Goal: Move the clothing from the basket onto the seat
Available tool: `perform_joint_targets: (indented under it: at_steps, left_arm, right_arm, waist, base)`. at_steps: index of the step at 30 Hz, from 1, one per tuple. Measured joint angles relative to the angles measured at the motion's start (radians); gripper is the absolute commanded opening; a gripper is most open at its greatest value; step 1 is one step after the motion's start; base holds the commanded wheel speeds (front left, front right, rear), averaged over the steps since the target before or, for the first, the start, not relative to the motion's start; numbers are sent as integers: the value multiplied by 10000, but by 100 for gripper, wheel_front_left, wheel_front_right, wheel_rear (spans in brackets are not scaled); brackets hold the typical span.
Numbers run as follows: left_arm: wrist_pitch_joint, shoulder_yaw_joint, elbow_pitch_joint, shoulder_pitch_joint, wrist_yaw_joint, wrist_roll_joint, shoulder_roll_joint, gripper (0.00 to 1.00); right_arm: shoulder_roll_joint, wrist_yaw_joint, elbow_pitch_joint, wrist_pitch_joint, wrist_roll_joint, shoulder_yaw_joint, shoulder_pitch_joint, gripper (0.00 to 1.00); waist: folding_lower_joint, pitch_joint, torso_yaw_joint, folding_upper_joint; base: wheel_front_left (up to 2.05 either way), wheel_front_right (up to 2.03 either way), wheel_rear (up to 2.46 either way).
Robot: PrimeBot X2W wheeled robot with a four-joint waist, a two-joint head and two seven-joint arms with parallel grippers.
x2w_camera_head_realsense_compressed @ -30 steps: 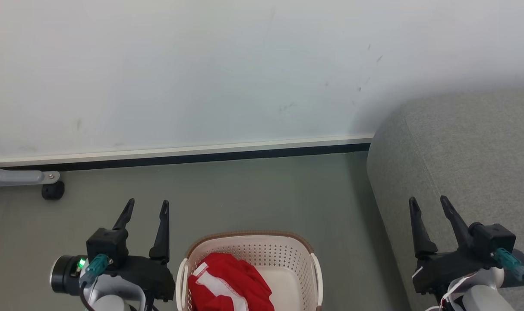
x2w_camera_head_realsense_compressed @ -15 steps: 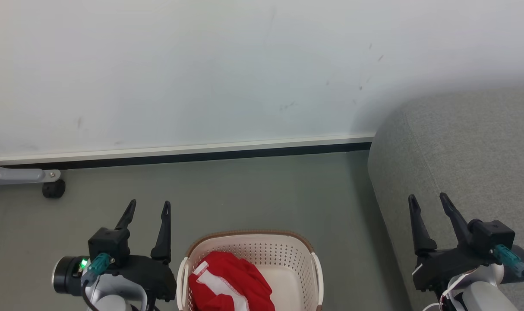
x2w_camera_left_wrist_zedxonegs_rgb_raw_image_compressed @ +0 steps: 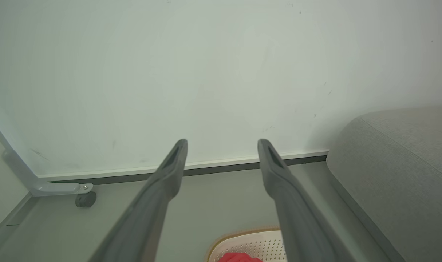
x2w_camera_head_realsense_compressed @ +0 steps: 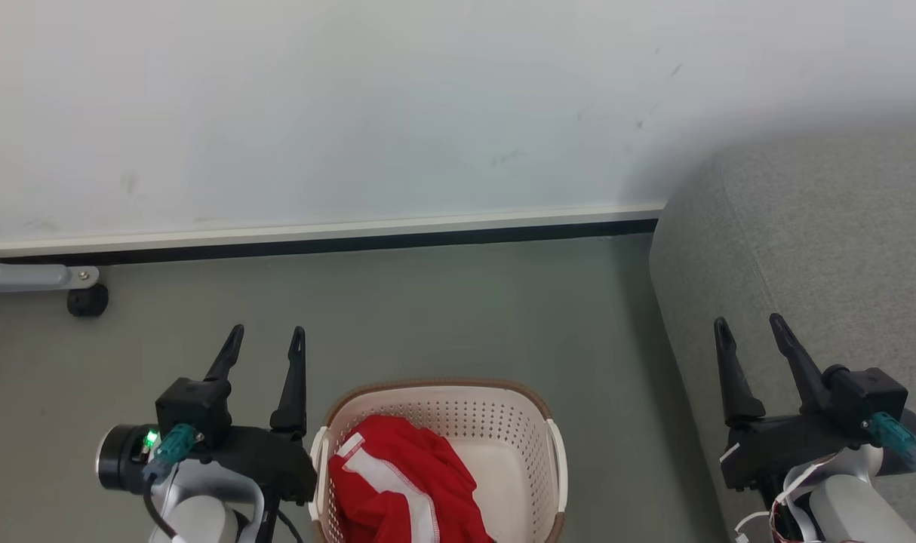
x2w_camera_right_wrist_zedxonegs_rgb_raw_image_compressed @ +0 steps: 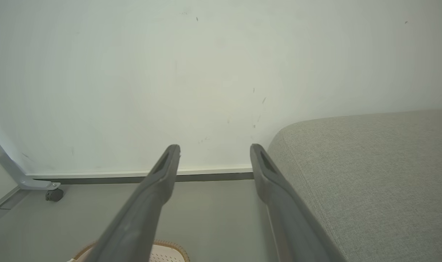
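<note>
— At the bottom centre of the head view, the clothing [x2w_camera_head_realsense_compressed: 405, 490] is seen heaped in the basket [x2w_camera_head_realsense_compressed: 503, 430]; the seat [x2w_camera_head_realsense_compressed: 820, 249] is placed at the right.
— How are the claws held?
— The left claw [x2w_camera_head_realsense_compressed: 268, 332] and right claw [x2w_camera_head_realsense_compressed: 748, 321] are spread wide, nothing gripped. A red sliver is caught at the left wrist view's bottom edge; brown basket rim is caught at the right wrist view's lower left.

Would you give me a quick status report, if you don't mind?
Left claw open, empty, left of the laundry basket. Right claw open, empty, by the grey sofa seat. Red garment lying in the basket, untouched. Nothing seen blocking the way.
</note>
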Motion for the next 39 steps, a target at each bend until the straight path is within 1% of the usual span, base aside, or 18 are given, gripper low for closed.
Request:
perform_joint_targets:
  at_steps: [10, 16, 18, 22, 30, 31, 35, 39]
  left_arm:
    - [86, 69, -286, -413, 4, 63, -150, 100]
    - [102, 61, -370, -758, 4, 313, -244, 100]
    - [159, 54, -380, -851, 4, 339, -267, 100]
    - [199, 48, -336, -1122, 4, 391, -282, 100]
    - [410, -88, 84, -1677, 4, 516, -328, 100]
    - [495, -188, 263, -1847, -6, 539, -372, 100]
    - [627, -339, 610, -2171, -19, 602, -470, 100]
    - [742, -527, 978, -2518, -111, 729, -454, 100]
  right_arm:
    - [-4, -79, -512, -2, -50, -90, -322, 100]
    - [-19, -92, -756, -2, -71, -184, -677, 100]
    - [-35, -167, -871, -2, -73, -203, -767, 100]
    - [-36, -176, -1057, -4, -86, -244, -1101, 100]
    - [2, -211, -1371, -42, -178, -242, -1714, 100]
    - [38, -255, -1453, -42, -245, -222, -1836, 100]
    - [150, -253, -1659, -44, -328, -178, -2148, 100]
    - [297, -255, -1747, -44, -384, -42, -2481, 100]
  waist:
    - [1, 820, -3, 0]
    - [1, 1482, -29, 1]
    - [1, 1720, -42, 1]
    - [1, 2218, -83, 1]
    - [2, 3233, -271, 1]
    - [2, 3487, -334, 1]
    - [3, 4014, -471, 1]
    - [2, 4542, -622, 2]
  base:
    - [0, 0, 0]
    - [0, 0, 0]
    - [0, 0, 0]
    - [0, 0, 0]
    - [0, 0, 0]
    - [0, 0, 0]
    - [0, 0, 0]
    - [0, 0, 0]
